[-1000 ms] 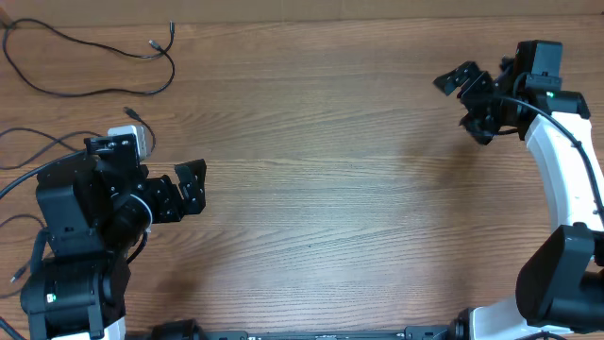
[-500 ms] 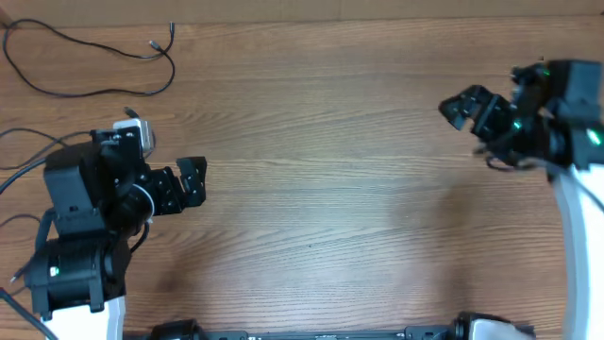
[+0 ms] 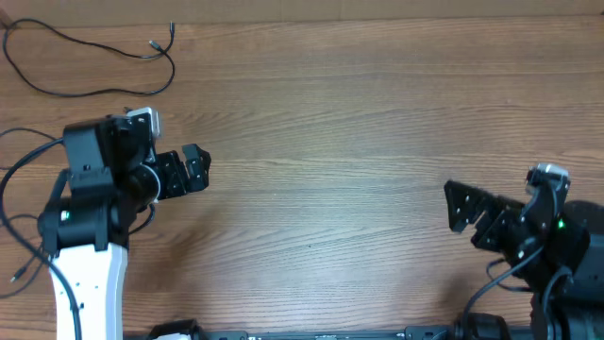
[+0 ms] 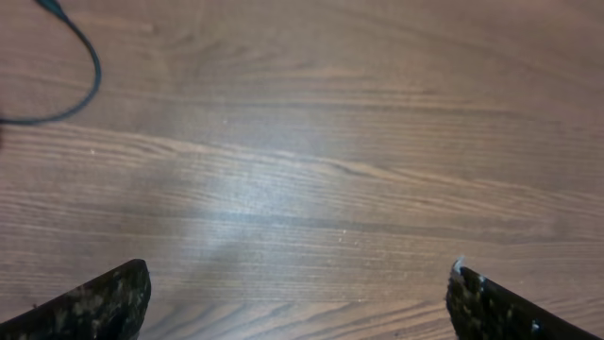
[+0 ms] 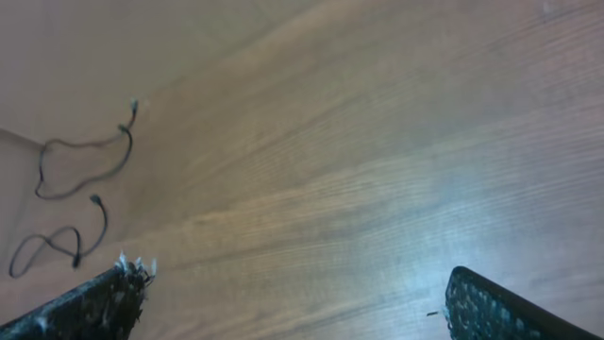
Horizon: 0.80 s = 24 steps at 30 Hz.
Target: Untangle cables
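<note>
Overhead, far on the left, a thin black cable (image 3: 174, 71) lies in a loose loop near the top corner of the wooden table (image 3: 330, 142). More dark cord runs along the left edge, but the left arm hides part of it. In the right wrist view I can see two cords far off, one (image 5: 125, 151) above the other (image 5: 95, 199). They do not seem to cross.

Next comes the left gripper (image 3: 200, 170). Its fingers (image 4: 94, 302) are wide apart and hold nothing. It hangs over bare wood, near the loop but not touching it.

The middle of the table is just wood.

On the right, the right gripper (image 3: 453, 208) is spread wide too, with nothing in it. It is well apart from every cord.

I think no cord is being worked on now. The cords look mostly pulled apart. If a knot is left, the left arm is closest and would have to reach back and pinch one strand.

I can read no words or labels.
</note>
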{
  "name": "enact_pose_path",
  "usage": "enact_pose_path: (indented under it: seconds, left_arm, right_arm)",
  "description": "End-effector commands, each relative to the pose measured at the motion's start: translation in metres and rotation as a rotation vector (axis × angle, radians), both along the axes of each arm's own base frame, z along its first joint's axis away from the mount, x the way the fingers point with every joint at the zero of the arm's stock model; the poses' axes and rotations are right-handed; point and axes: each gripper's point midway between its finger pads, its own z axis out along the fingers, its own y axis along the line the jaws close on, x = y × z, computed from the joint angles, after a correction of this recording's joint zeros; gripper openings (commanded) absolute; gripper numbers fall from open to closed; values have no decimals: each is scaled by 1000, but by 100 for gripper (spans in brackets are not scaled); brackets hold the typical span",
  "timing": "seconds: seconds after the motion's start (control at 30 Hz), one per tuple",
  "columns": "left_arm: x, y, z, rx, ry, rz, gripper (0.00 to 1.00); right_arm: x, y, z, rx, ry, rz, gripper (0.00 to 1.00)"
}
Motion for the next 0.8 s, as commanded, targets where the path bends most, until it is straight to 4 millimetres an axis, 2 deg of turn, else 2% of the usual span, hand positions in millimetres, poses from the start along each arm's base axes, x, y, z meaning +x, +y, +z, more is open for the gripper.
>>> enact_pose_path:
  seconds: [0.0,0.13,0.23,0.3,0.4,0.6,0.77]
  left_arm:
    - [8,1,-14,10,50,-16,100]
    - [15,2,-34,-1,122,-17,100]
    - [19,3,-51,-9,180,-17,100]
    - [22,3,-64,-15,224,-18,100]
    - [24,3,-80,-23,279,-18,100]
    - [27,4,-118,-41,404,-19,100]
    - [25,4,-146,-55,498,-19,100]
  right_arm:
    - [-12,-2,-18,-19,78,-8,100]
    - [-37,1,-42,-3,224,-6,100]
    - [-42,-3,-47,-17,252,-22,100]
    - [-33,-8,-40,-41,207,-42,100]
    - [-31,-11,-40,-53,201,-55,100]
    - [-35,-1,-38,-69,188,2,100]
    - [-17,-4,-5,-92,-18,-13,100]
